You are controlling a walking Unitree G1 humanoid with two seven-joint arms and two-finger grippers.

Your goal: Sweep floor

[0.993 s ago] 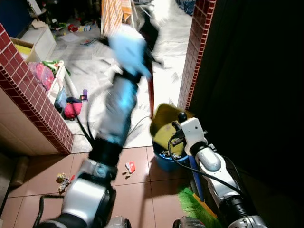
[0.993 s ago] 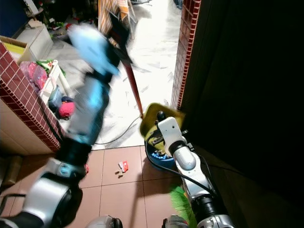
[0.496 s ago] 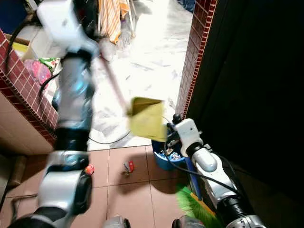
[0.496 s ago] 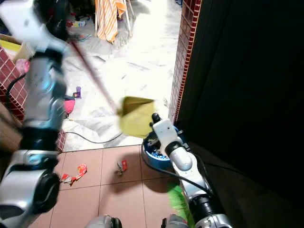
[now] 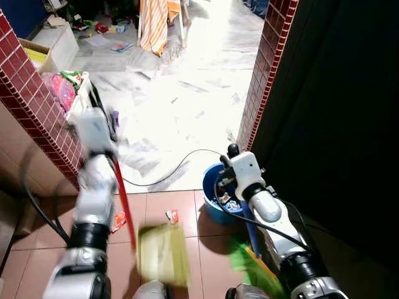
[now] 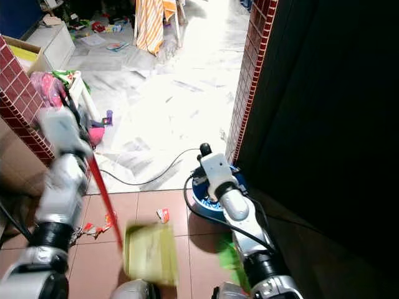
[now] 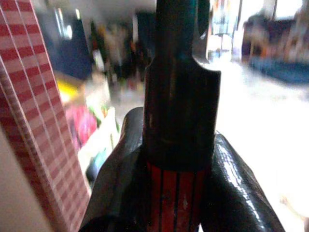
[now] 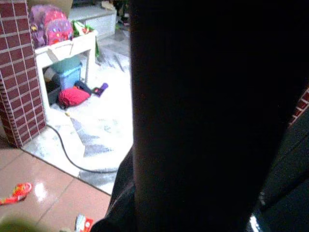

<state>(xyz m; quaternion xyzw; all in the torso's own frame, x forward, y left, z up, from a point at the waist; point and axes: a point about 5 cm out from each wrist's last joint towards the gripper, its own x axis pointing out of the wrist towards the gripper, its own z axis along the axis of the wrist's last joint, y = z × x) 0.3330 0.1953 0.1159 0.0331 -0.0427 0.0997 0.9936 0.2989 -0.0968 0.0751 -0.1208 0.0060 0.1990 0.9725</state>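
Dustpan (image 5: 162, 254): yellow, flat pan, motion-blurred, hanging low over the brown tiled floor (image 5: 181, 249) at the bottom middle of the head views, w/ a red handle (image 5: 123, 205) running up to the left gripper (image 7: 176, 159). Left wrist view shows the black fingers (image 7: 236, 193) clamped on either side of the red ribbed shaft, just under its dark end cap. Judging by this, pan is held low so litter can be pushed into it; whether it touches the tile can't be told thru the blur.

Broom (image 5: 254, 265): green bristles down on the tile at bottom right, blue shaft (image 5: 252, 230) rising to the right gripper (image 8: 193, 145). Right wrist view is dark, a thick dark bar across it, prob. the shaft; fingers seem wrapped round it but can't tell for sure. Bristles sit right of the pan, so likely set up to sweep leftward toward it.

Litter: small red/white wrapper (image 5: 171, 216) on the tile near the pan's far edge, another red scrap (image 5: 118, 219) beside the handle, more bits (image 6: 93, 230) at left.

Outward: blue bucket (image 5: 215, 208) at the tile's far edge by the right arm, against the brick doorpost (image 5: 265, 75). Black cable (image 5: 174, 171) curls over the white marble floor (image 5: 187, 93) beyond. Brick wall (image 5: 37, 112) at left, w/ a pink bag (image 6: 40, 84) & clutter behind.
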